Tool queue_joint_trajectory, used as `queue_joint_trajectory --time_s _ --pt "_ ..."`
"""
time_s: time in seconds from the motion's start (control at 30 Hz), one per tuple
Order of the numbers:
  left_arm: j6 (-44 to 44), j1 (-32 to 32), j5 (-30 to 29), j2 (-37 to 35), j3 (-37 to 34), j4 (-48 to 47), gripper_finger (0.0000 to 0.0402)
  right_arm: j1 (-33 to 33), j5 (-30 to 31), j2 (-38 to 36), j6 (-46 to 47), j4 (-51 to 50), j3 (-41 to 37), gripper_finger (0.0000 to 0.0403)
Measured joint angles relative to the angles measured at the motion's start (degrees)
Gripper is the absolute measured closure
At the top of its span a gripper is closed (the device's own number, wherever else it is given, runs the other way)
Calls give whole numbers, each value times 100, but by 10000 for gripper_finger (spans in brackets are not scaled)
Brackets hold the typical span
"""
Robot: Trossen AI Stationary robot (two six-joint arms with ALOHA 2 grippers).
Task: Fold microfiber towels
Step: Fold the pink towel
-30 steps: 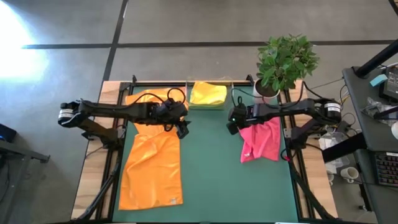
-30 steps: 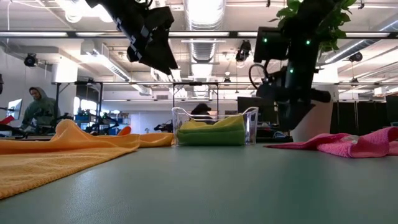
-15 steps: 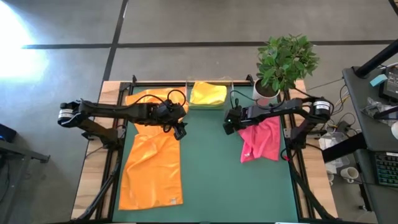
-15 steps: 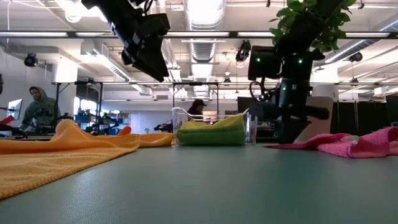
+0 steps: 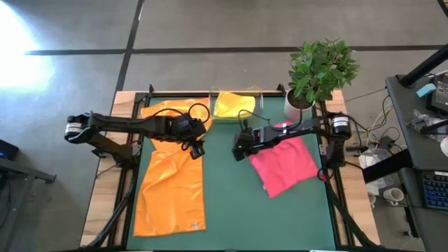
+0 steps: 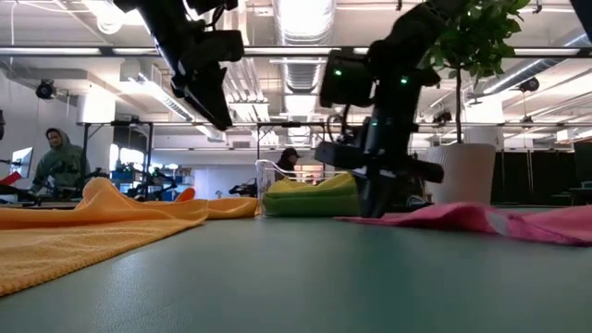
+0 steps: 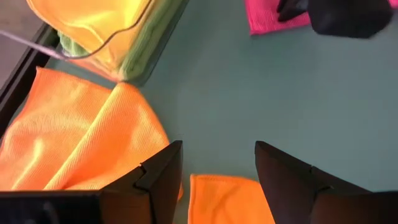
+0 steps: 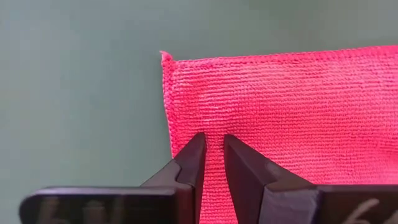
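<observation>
Leftmost on the green table mat, a long orange microfiber towel lies spread flat, smooth along its length and bunched into soft folds at its far end, where more orange cloth lies rumpled. Above that bunched end hangs the left gripper, its fingers spread wide and holding nothing. Farther back, at the mat's far edge, a clear plastic tray holds a folded yellow towel resting on a lime green one. Right of centre, the right gripper sits low at the mat, its fingers nearly together and just over the hot pink towel near one corner. That pink cloth lies mostly flat, turned at an angle to the mat's edges, its hemmed border and fine ribbed weave plain to see. Beyond it stands a potted plant at the table's far right corner.
</observation>
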Motion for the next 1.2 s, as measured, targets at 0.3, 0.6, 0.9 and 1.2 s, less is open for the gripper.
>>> queue_joint_trajectory --time_s 0.3,0.6,0.9,1.2 --pt "0 -5 145 -253 0 -273 217 210 -134 1045 9 -131 1588 358" --pt "-10 -33 149 -796 -102 -319 217 261 -63 1252 -243 -333 2598 376" --pt "-245 -55 135 -745 -513 906 217 545 922 223 -137 -1796 2603 374" --pt "-754 -268 322 -247 -1032 3230 217 940 1740 -716 89 -3304 2505 374"
